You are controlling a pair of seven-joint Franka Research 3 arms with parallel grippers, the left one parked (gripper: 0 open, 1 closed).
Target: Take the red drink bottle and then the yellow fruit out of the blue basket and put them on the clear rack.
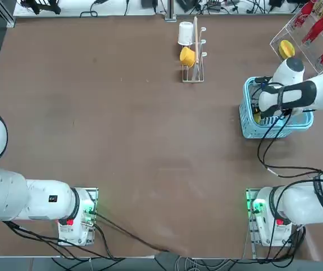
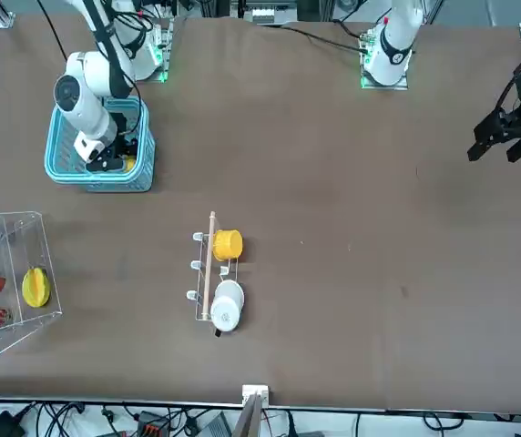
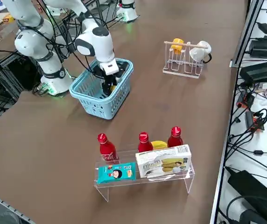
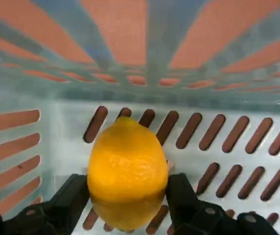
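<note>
Lemon [image 4: 127, 174], i.e. the yellow fruit, sits on the slotted floor of the blue basket [image 1: 248, 125], close to one wall; skin bright yellow-orange, finely dimpled, shape oval w/ a slightly narrowed top end. Right gripper [image 4: 128, 203] is down inside the basket, its black fingers [image 4: 71, 198] on either side of the fruit, pads at or just beside the skin; can't tell if they're pressing yet. Clear rack [image 3: 145, 179] stands well apart from the basket w/ red bottles [image 3: 106, 147] and another yellow fruit on it.
</note>
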